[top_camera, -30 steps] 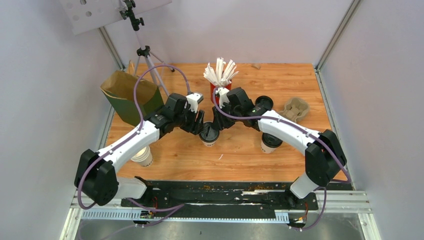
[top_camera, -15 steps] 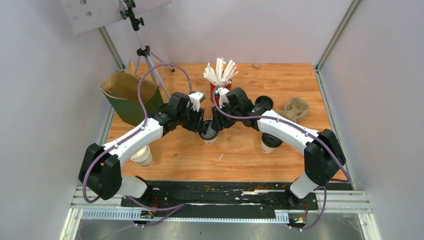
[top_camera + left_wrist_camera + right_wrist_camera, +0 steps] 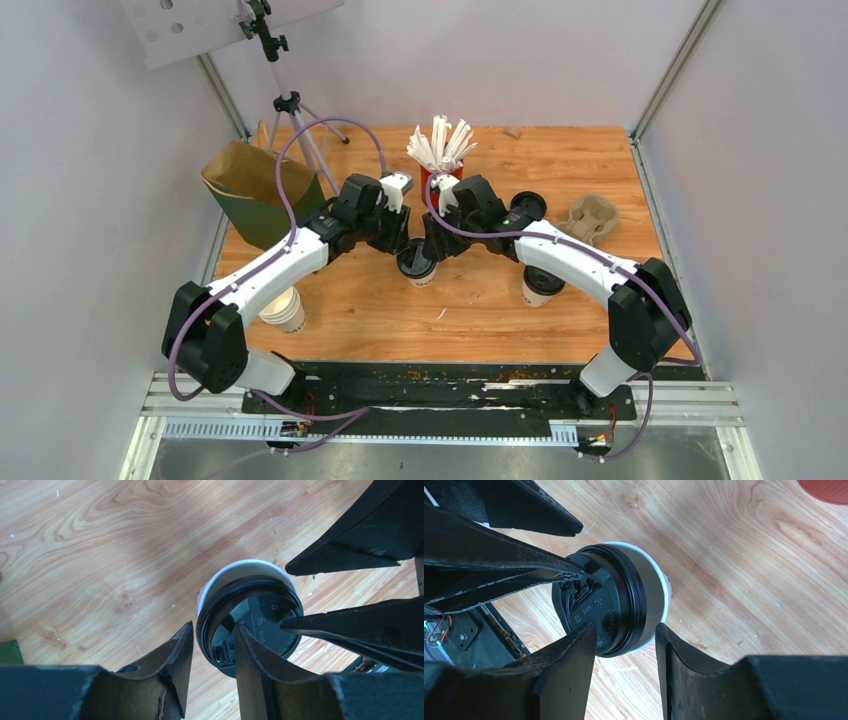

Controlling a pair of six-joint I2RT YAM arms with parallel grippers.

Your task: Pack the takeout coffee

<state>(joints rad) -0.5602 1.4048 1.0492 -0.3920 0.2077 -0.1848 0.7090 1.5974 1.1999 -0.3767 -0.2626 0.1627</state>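
The takeout coffee (image 3: pixel 417 264), a small white paper cup with a black lid, stands on the wooden table near the middle. It also shows in the left wrist view (image 3: pixel 250 612) and the right wrist view (image 3: pixel 619 605). My left gripper (image 3: pixel 403 243) comes at it from the left, my right gripper (image 3: pixel 432 248) from the right. In the left wrist view my left gripper (image 3: pixel 213 626) is open, one finger over the lid and one outside the rim. My right gripper (image 3: pixel 625 625) is open and straddles the opposite rim the same way.
The green paper bag (image 3: pixel 258 195) lies open at the far left. A red cup of white sticks (image 3: pixel 440 150) stands just behind the grippers. A second lidded cup (image 3: pixel 541 284), a cardboard carrier (image 3: pixel 588 218), stacked white cups (image 3: pixel 285 310) and a tripod (image 3: pixel 292 115) are around.
My left arm has swung a little further away from me, its gripper staying at the cup. The cup has shifted slightly away. The right arm has barely moved.
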